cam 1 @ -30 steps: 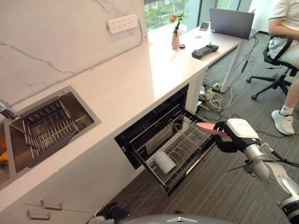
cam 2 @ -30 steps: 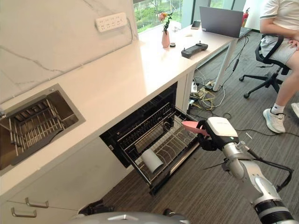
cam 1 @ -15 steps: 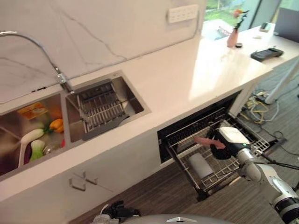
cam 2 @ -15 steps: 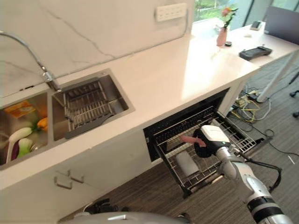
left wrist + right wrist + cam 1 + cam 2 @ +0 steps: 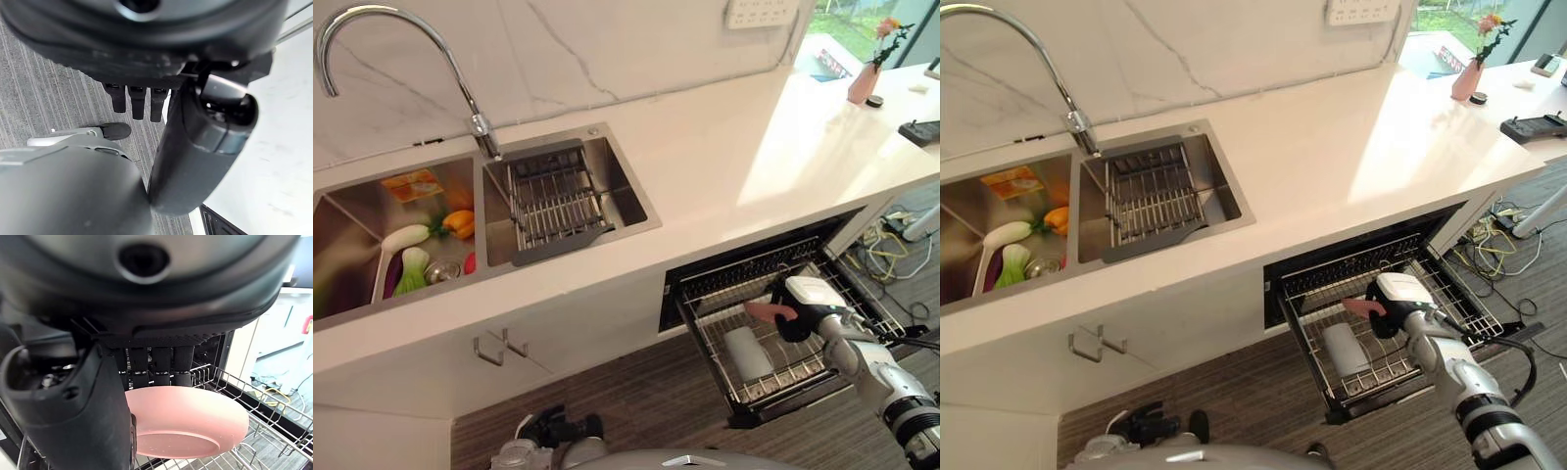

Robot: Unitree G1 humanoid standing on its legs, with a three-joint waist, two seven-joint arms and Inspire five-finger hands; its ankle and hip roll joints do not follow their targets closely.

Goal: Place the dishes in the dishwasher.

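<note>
**Dishes into the dishwasher: pink plate is over the rack, not down yet**

Dishes first: the pink plate [image 5: 188, 421] is pinched in the right hand [image 5: 800, 311], fingers on one side of it and thumb on the other, and it's held out on edge above the pulled-out dishwasher rack [image 5: 867, 311]. The left hand [image 5: 195, 147] is hanging idle down by the floor, fingers relaxed and nothing in it.

What could go wrong, as I see it: the plate is on edge, but not down between the rack's wires yet. If the hand lets go like this, it'll probably flop across the tines or slide off. Also a white cup [image 5: 746, 352] is already lying on its side in the rack just beside the plate, on the side toward the robot, so a sloppy lowering could knock it. Looks like it's tilted on edge already.

Further back, the countertop [image 5: 724, 166] overhangs the open dishwasher. Beyond that, the sink [image 5: 622, 191] has a wire drying rack [image 5: 553, 201] in one basin and vegetables [image 5: 416, 255] in the other, with the faucet [image 5: 372, 20] above. A pink vase [image 5: 865, 83] sits way off at the far end.
</note>
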